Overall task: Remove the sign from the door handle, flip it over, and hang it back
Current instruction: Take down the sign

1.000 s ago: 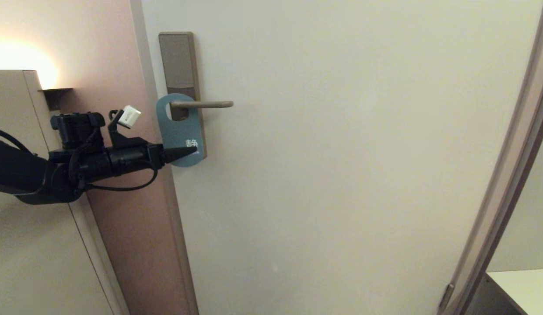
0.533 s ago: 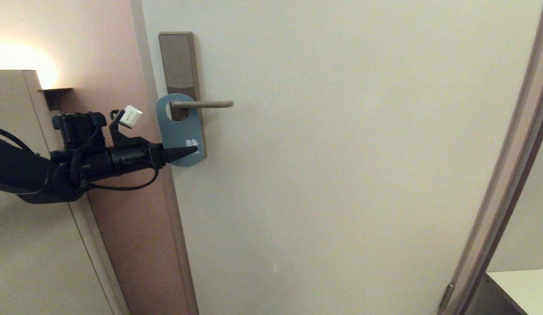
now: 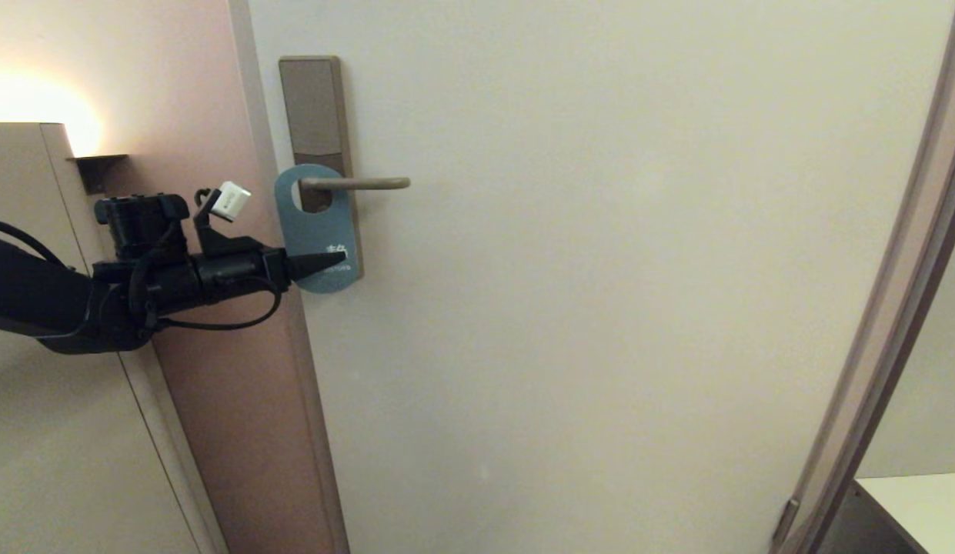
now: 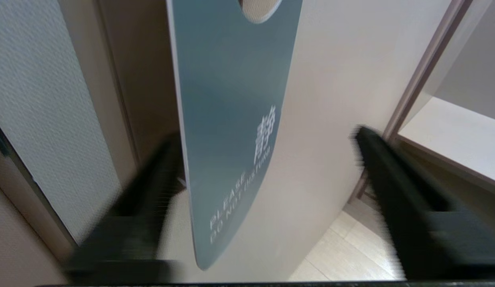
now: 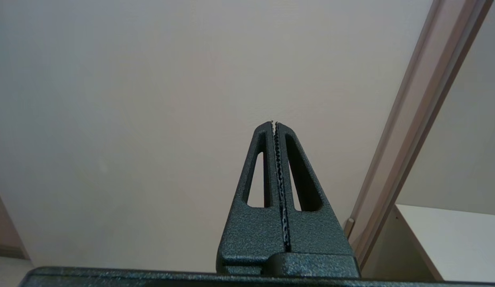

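The sign [image 3: 317, 231] hangs blue face out by its round hole on the door handle [image 3: 362, 183], a slim metal lever on a tall bronze-grey lock plate [image 3: 312, 100]. My left gripper [image 3: 335, 264] reaches in level from the left at the sign's lower part, over the white lettering. In the left wrist view the sign [image 4: 227, 99] stands between the blurred black fingers [image 4: 395, 187], which are wide apart, so the gripper [image 4: 265, 139] is open around it. My right gripper [image 5: 274, 123] is shut and empty, facing the bare door, outside the head view.
The pale door [image 3: 600, 308] fills most of the view, its frame [image 3: 893, 308] slanting down the right side. A beige cabinet [image 3: 31, 423] and a pink wall strip [image 3: 215, 385] lie behind the left arm. A white shelf [image 3: 916, 500] sits at the lower right.
The left arm has edged slightly toward the door, its tip now covering more of the sign's lettering. The sign and handle have not moved.
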Robot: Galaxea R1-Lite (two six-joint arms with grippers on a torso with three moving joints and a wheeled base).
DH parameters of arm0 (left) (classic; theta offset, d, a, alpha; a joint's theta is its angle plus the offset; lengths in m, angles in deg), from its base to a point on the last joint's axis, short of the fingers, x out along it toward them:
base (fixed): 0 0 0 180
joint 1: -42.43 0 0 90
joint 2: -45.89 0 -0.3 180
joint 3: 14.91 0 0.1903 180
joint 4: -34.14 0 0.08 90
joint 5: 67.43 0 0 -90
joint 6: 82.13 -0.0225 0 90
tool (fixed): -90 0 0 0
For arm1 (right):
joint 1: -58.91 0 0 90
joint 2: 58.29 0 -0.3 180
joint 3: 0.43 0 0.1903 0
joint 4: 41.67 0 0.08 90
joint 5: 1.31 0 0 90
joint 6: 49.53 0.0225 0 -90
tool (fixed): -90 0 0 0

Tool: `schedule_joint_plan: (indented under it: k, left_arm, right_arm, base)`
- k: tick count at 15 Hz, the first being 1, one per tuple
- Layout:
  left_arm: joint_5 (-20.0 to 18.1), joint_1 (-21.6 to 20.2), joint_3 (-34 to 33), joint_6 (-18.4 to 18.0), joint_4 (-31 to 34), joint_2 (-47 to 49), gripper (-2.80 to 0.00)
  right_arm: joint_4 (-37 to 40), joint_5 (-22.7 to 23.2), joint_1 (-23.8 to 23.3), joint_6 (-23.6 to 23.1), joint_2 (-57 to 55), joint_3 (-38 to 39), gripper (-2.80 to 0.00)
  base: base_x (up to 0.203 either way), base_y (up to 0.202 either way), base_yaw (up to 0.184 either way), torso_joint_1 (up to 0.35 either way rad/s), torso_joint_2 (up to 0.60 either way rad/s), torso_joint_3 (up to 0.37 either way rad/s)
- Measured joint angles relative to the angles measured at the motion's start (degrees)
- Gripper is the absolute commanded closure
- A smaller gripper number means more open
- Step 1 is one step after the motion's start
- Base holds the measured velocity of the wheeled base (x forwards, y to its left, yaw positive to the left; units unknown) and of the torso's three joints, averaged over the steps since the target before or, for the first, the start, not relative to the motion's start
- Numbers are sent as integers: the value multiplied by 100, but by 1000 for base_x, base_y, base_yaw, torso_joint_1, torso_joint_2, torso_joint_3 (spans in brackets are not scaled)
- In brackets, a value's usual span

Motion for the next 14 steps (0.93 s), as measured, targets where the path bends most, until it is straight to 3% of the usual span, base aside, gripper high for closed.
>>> schedule_joint_plan:
  k: [14]
  left_arm:
    - [11, 6, -82, 126, -61, -120, 0]
  right_arm:
    - [0, 1, -2, 2, 0, 0, 0]
  base:
    - [0, 0, 0, 0, 0, 0]
